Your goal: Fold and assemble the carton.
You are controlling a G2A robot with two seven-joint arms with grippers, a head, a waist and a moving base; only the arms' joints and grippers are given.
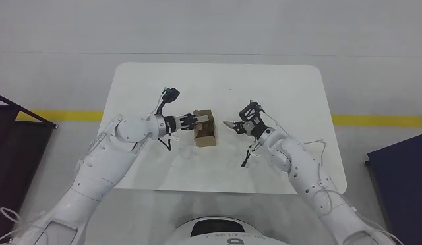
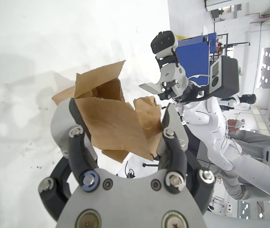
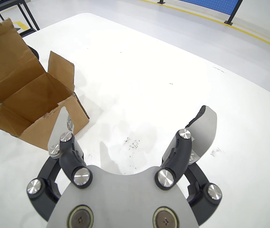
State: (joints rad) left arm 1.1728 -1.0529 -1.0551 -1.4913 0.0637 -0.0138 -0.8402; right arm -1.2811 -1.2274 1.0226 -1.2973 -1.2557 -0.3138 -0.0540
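A small brown carton (image 1: 206, 128) stands at the middle of the white table (image 1: 283, 87), open at the top with its flaps up. My left gripper (image 1: 191, 121) is at the carton's left side. In the left wrist view the left gripper (image 2: 119, 104) is open wide, with the carton's (image 2: 109, 119) creased flaps between its fingers (image 2: 62, 119). My right gripper (image 1: 232, 124) is just right of the carton, apart from it. In its own view the right gripper (image 3: 135, 112) is open and empty, one fingertip close to the carton's (image 3: 25, 96) near corner.
The table has bare room behind the carton and to the right (image 3: 149, 67). A dark stand (image 1: 20, 113) is off the table's left edge, and a blue panel (image 1: 402, 172) is on the floor at the right.
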